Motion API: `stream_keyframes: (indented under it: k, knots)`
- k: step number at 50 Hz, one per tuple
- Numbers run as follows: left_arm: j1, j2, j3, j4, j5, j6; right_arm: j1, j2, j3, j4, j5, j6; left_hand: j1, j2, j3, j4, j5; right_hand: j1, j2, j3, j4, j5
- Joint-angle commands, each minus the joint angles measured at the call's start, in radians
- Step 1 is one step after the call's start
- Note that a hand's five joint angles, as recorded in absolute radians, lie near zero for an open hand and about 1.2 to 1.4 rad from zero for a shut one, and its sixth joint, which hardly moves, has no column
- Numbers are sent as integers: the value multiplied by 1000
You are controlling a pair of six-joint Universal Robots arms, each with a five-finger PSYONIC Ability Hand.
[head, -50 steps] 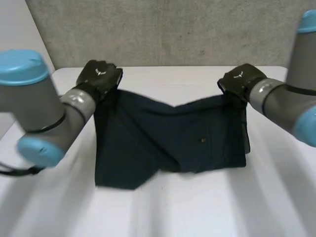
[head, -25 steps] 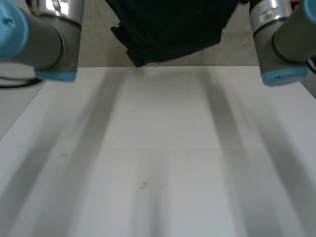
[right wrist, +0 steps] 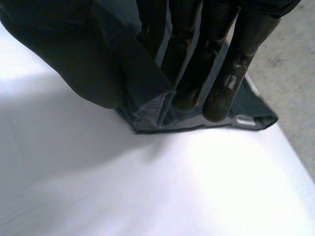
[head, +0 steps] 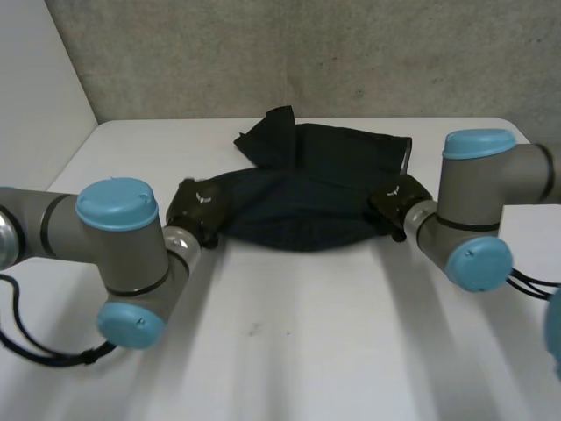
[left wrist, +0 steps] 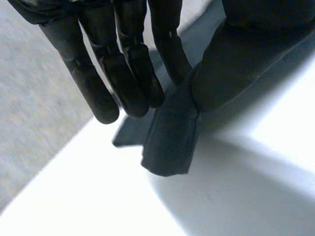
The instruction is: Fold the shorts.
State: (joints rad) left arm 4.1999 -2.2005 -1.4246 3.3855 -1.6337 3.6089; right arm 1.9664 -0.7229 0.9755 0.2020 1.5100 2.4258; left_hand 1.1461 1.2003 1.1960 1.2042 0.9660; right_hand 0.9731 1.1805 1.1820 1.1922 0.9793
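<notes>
Lying partly on the table (head: 289, 351), dark shorts (head: 307, 189) span the gap between both hands, bunched and doubled over, with the near edge sagging in a curve from one hand to the other. Left hand (head: 200, 209) sits at the shorts' end on its own side, right hand (head: 396, 200) at the opposite end, both low over the table. Past the hands, away from the robot, the rest of the cloth lies in a loose heap, one corner poking up nearer the left hand, a pale strip at the edge beyond the right hand. Left wrist view: left hand (left wrist: 123, 64) has straight fingers (left wrist: 130, 83) set against the thumb with a fold of shorts (left wrist: 170, 142) nipped between them; the cloth corner sticks out just past the fingertips and hangs above the table (left wrist: 98, 196). Right wrist view: right hand (right wrist: 197, 49) has the same grasp, fingers (right wrist: 221, 93) straight, thumb opposite, a folded edge of shorts (right wrist: 147, 98) clamped between; more cloth lies flat on the table (right wrist: 123, 187) under the fingertips. Left arm (head: 114, 237) and right arm (head: 478, 210) bend in low over the table from either side. Grey wall (head: 289, 53) stands behind the table's far edge.
</notes>
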Motion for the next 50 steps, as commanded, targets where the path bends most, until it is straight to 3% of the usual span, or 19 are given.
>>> stream_keyframes:
  k: [1, 7, 11, 16, 17, 21, 24, 29, 31, 36, 40, 50]
  knots:
    - [-23, 181, -127, -195, -26, 4, -4, -260, 279, 65, -7, -2, 250, 196, 200, 192, 256, 423, 216, 214, 204, 242]
    - [-67, 315, -250, -371, -28, 16, -4, -407, 458, 123, -19, -28, 250, 196, 200, 192, 256, 423, 216, 214, 204, 242]
    - [-147, 398, -325, -515, -21, 14, -4, -509, 590, 203, -19, -135, 250, 196, 200, 192, 256, 423, 216, 214, 204, 242]
    - [-202, 435, -373, -540, -21, 14, -38, -575, 722, 206, -17, -232, 219, 164, 169, 160, 224, 423, 216, 214, 204, 242]
    - [-202, 435, -367, -516, -23, 14, -41, -575, 736, 186, -17, -231, -110, -164, -160, -168, -105, 423, 216, 214, 204, 242]
    - [-193, 432, -324, -419, -25, 16, -49, -578, 802, 73, -14, -212, -614, -668, -664, -672, -608, 423, 216, 214, 204, 242]
    - [-156, 429, -284, -347, -23, 17, -50, -583, 844, 5, -20, -200, -683, -737, -733, -741, -677, 423, 216, 214, 204, 242]
    - [-26, 311, -163, -181, 8, 16, -49, -583, 885, -81, -20, -163, -677, -731, -727, -735, -672, 423, 216, 214, 204, 242]
    - [-9, 269, -122, -144, 34, 17, -47, -583, 903, -111, -20, -148, -666, -720, -715, -724, -660, 423, 216, 214, 204, 242]
    - [48, 54, 73, -92, 204, 17, -47, -581, 922, -153, -20, -137, -569, -623, -619, -627, -563, 423, 216, 214, 204, 242]
    - [77, -95, 228, -97, 285, 14, -47, -579, 930, -174, -20, -131, -501, -555, -551, -559, -496, 423, 216, 214, 204, 242]
    - [111, -314, 450, -87, 310, 14, -49, -576, 936, -207, -20, -110, -439, -494, -489, -498, -434, 423, 216, 214, 204, 242]
